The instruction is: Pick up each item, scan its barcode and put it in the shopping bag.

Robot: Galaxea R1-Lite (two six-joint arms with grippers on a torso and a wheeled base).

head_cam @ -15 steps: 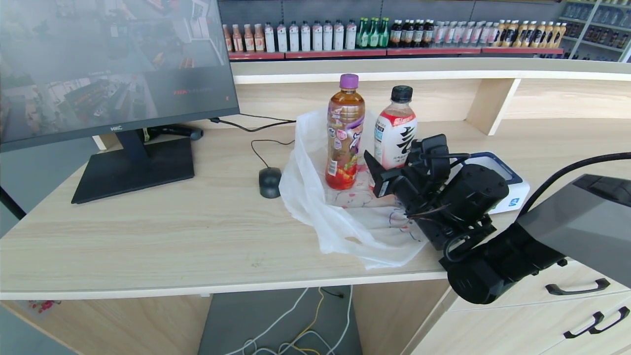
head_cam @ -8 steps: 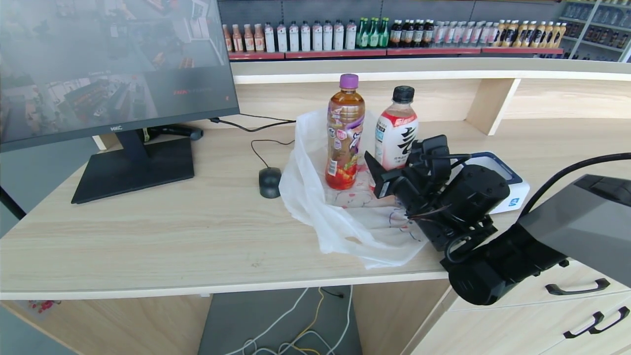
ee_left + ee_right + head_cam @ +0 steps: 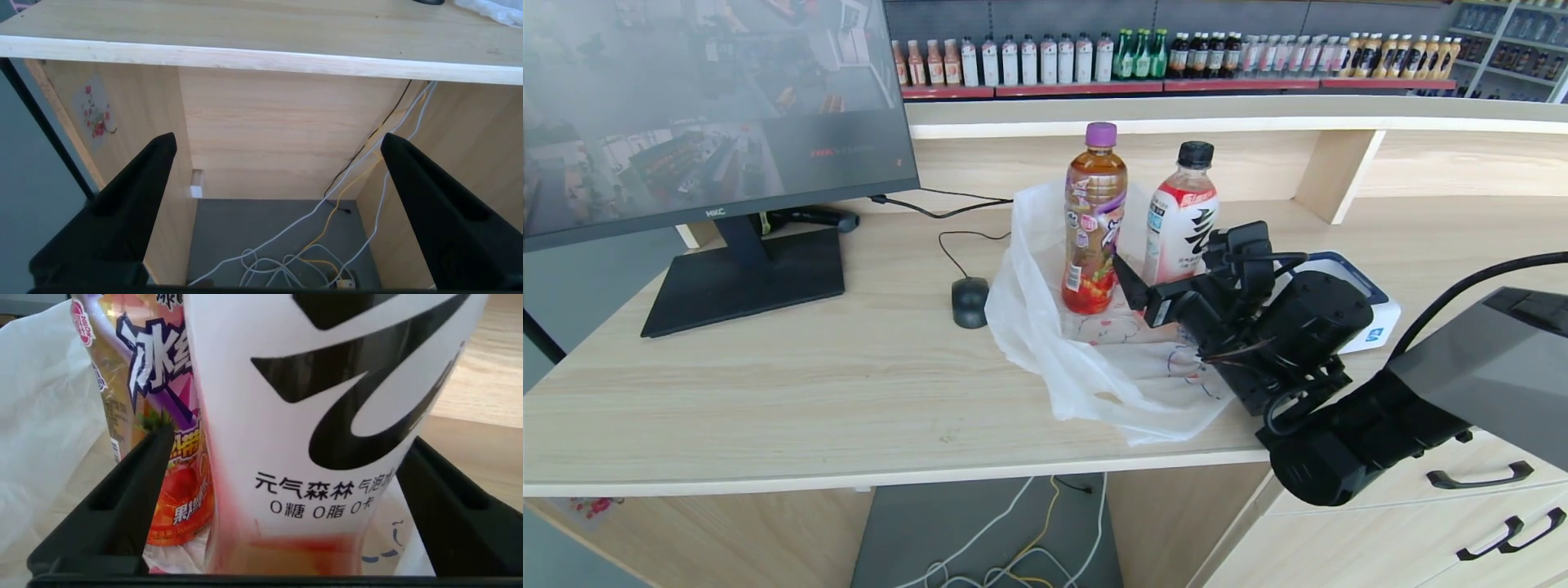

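A white-labelled bottle [image 3: 1181, 224] with a black cap stands on the white plastic shopping bag [image 3: 1045, 327], leaning slightly right. Beside it, on the bag, stands an orange tea bottle [image 3: 1094, 220] with a purple cap. My right gripper [image 3: 1170, 282] is open around the lower part of the white bottle. In the right wrist view the white bottle [image 3: 327, 433] sits between the spread fingers of the right gripper [image 3: 286, 498], with a gap on the tea bottle's [image 3: 147, 416] side. My left gripper [image 3: 274, 212] hangs open in front of the desk edge [image 3: 245, 53], holding nothing.
A monitor [image 3: 703, 106] stands at the left, with a mouse [image 3: 969, 300] just left of the bag. A white and blue scanner box [image 3: 1347, 286] lies behind my right arm. A raised counter ledge [image 3: 1233, 110] runs along the back. Cables [image 3: 310, 245] hang under the desk.
The right gripper's near finger has swung left, widening the gap. The white bottle has shifted a little to the right and tilted.
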